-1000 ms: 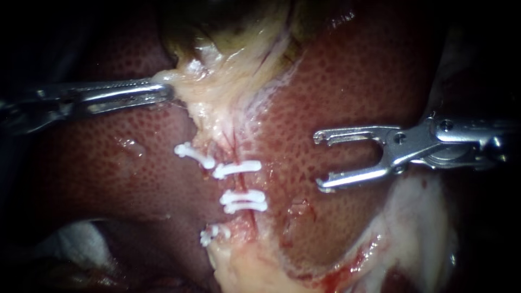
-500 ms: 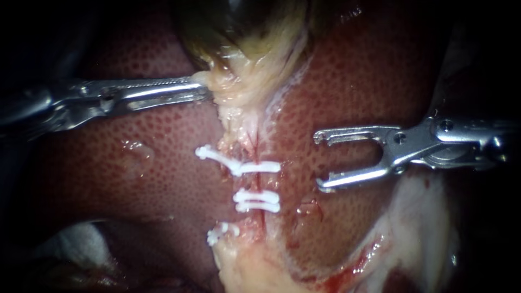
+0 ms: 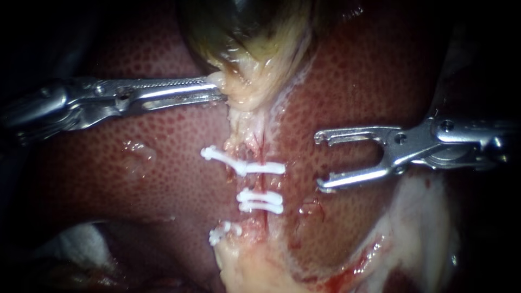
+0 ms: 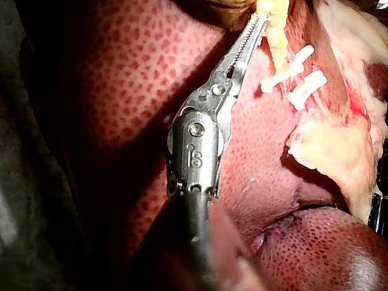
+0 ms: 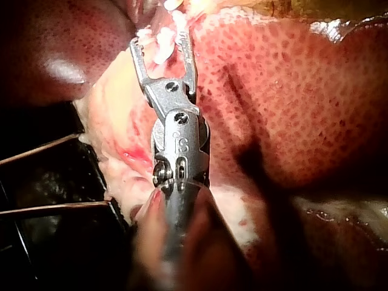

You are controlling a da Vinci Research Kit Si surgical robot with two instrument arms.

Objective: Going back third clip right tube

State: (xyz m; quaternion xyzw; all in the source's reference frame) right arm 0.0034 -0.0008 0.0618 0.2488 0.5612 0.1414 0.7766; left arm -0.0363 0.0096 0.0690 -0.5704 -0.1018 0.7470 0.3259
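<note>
Our left instrument (image 3: 217, 89) clamps pale gallbladder tissue (image 3: 247, 95) between its jaws; our right instrument (image 3: 319, 160) hangs wide-jawed and empty over liver (image 3: 353, 70), beside white clips (image 3: 260, 201) crossing the tube (image 3: 262, 183).

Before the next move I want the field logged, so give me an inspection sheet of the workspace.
Surface: liver, spotted red, wet.
Job's things: white clips across a tube below the gallbladder.
Clutter: pale gauze-like patch, unclear.
Instruments: left instrument shut on pale tissue under the gallbladder; right instrument open, empty, clear of the clips.
Cables: two thin wires or rods beyond the tissue's edge.
Surroundings: dark, nothing seen.
</note>
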